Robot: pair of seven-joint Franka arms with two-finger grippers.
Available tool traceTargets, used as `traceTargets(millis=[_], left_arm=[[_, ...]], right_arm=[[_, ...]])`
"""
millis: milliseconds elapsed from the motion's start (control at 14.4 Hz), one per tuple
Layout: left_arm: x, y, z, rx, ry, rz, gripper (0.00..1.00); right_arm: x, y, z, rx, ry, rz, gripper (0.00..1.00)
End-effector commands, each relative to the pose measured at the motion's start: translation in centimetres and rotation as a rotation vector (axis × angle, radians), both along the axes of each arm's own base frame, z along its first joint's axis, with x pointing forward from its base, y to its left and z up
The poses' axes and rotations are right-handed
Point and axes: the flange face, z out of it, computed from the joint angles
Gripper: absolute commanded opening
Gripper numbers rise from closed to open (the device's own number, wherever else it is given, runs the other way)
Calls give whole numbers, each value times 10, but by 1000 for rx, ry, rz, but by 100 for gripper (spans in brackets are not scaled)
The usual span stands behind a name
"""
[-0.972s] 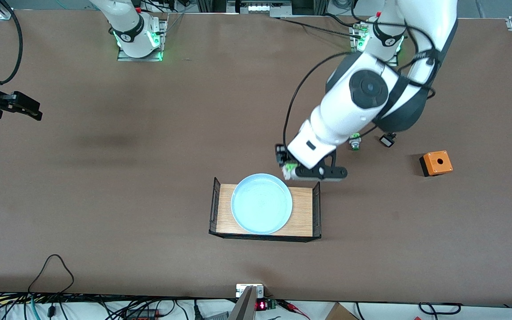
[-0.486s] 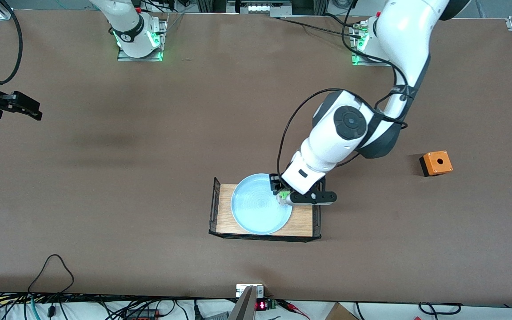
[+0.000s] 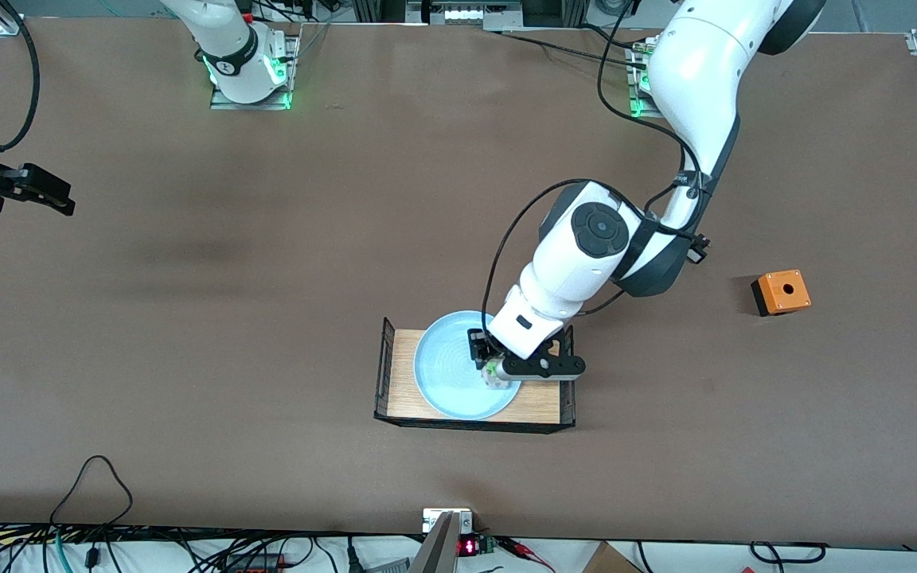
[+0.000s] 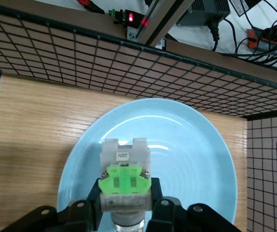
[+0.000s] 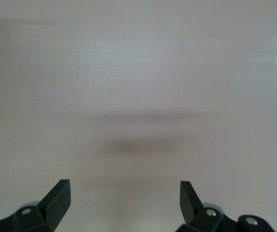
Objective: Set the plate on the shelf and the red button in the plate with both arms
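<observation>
The light blue plate (image 3: pixel 454 370) lies on a wooden tray with black mesh ends (image 3: pixel 544 398). My left gripper (image 3: pixel 497 374) is over the plate's part toward the left arm's end, shut on the red button (image 3: pixel 493 369). In the left wrist view the fingers (image 4: pixel 94 198) clamp the button's whitish body, its green end block (image 4: pixel 125 180) points at the plate (image 4: pixel 196 159), and the red cap is hidden. My right gripper (image 3: pixel 40 191) waits open and empty over bare table at the right arm's end; the right wrist view shows it (image 5: pixel 124 186) wide apart.
An orange box with a hole (image 3: pixel 781 291) stands toward the left arm's end. A small black-and-white part (image 3: pixel 696 254) peeks out beside the left arm's elbow. The tray's mesh wall (image 4: pixel 80 53) rises beside the plate. Cables run along the front table edge.
My left gripper has carried the button from beside the tray's back corner to over the plate, and lower. The right arm has not moved.
</observation>
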Motion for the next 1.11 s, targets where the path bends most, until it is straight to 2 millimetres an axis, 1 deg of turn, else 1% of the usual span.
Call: traceTargets(millis=[0, 69, 139, 208, 278, 417, 556, 694, 764, 903, 1042], left_arm=[[7, -4, 0, -11, -34, 4, 28], [7, -4, 0, -10, -35, 3, 40], [7, -4, 0, -10, -35, 5, 62], [7, -3, 0, -9, -34, 4, 89], [7, -3, 3, -8, -34, 4, 100], [8, 2, 13, -8, -37, 10, 100], [5, 6, 28, 8, -12, 8, 100], [-7, 10, 54, 51, 51, -9, 100], [-14, 15, 72, 80, 90, -17, 100], [-31, 28, 99, 145, 181, -33, 100], [-47, 41, 119, 257, 238, -56, 100]], right_arm=[[-2, -3, 5, 21, 1, 10, 100], [-2, -3, 5, 21, 1, 10, 100], [-2, -3, 5, 21, 0, 9, 100], [-2, -3, 4, 21, 2, 9, 100], [-2, -3, 4, 21, 2, 9, 100], [-2, -3, 4, 21, 2, 9, 100], [-2, -3, 4, 21, 2, 9, 100], [-2, -8, 4, 21, 3, 0, 100], [-1, -8, 2, 21, 6, 0, 100], [-1, -8, 3, 21, 5, 0, 100], [-1, -6, 3, 22, 3, 3, 100]])
